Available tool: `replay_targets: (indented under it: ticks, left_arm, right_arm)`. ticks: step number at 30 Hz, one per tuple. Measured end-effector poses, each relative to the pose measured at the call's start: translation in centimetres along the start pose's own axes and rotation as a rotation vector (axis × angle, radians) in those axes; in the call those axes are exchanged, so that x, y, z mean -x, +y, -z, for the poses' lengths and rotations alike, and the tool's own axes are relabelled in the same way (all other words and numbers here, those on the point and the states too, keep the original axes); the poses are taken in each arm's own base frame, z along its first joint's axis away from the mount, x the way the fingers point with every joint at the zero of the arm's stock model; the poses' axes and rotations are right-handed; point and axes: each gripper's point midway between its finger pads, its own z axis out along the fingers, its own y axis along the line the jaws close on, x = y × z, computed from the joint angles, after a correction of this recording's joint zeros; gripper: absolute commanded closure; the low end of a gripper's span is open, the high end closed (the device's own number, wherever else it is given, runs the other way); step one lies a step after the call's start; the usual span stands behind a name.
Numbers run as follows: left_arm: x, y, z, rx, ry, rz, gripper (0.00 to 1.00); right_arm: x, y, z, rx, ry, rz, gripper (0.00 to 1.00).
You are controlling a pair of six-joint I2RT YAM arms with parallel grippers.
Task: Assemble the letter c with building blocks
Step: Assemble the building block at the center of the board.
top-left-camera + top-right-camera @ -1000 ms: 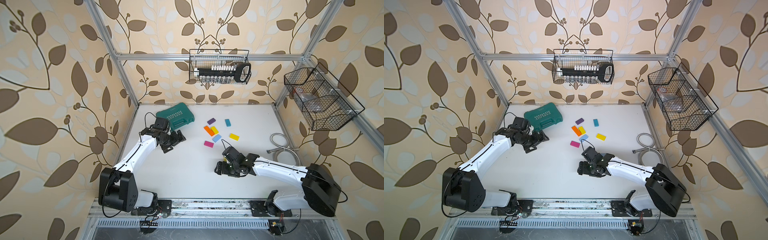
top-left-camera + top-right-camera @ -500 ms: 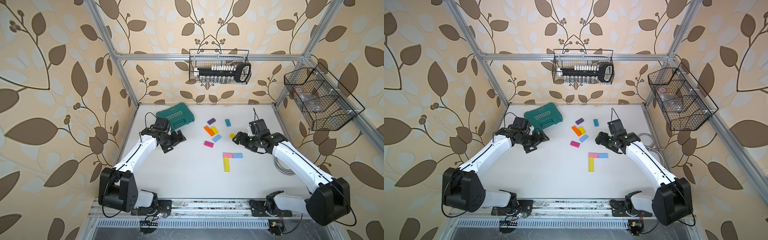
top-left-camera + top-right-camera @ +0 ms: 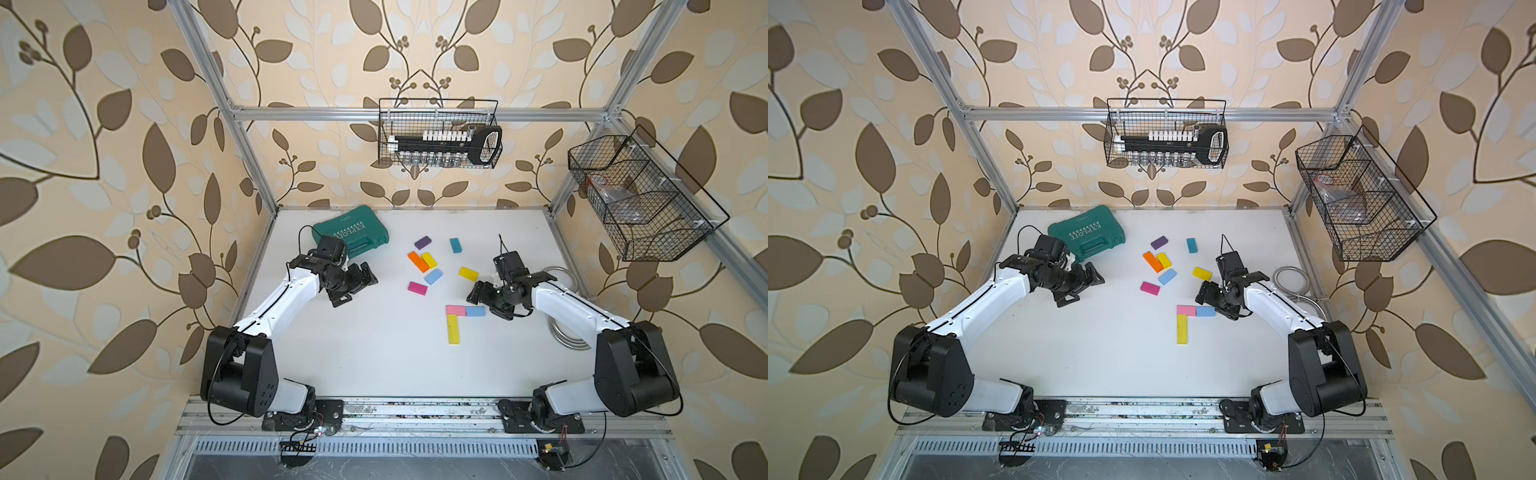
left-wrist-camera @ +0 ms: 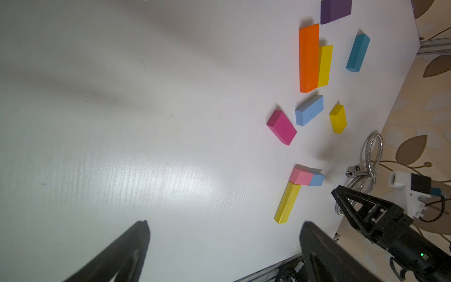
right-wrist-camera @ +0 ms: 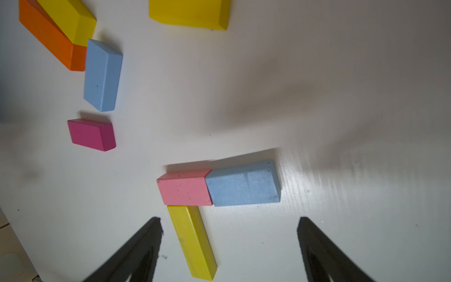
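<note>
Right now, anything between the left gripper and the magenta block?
Nothing visible. In both top views and the left wrist view, only bare table lies between the open left gripper and the magenta block.

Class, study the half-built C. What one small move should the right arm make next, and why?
Probably swing the open, empty right gripper toward the loose short yellow block nearby. The pink block and the placed light blue block form one arm of the C, and the long yellow block forms the spine. The other arm is not yet laid.
</note>
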Motion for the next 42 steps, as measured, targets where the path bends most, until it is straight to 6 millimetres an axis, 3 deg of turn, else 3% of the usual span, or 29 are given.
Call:
replay_targets:
  ticks: [7,20,42]
  left_arm:
    - [0.2,-0.2,0.0,-0.006,-0.006,0.0,0.01]
    - [0.0,-0.2,-0.7,0.001,0.008,-0.003,0.01]
    - [-0.2,-0.2,-0.9,0.007,0.011,0.007,0.01]
  right_arm:
    - [0.4,-0.9,-1.4,-0.003,-0.006,-0.02,0.14]
    - [1.2,0.2,-3.3,0.069,-0.006,-0.046,0.15]
    - [1.5,0.9,-3.5,0.127,-0.03,-0.055,0.15]
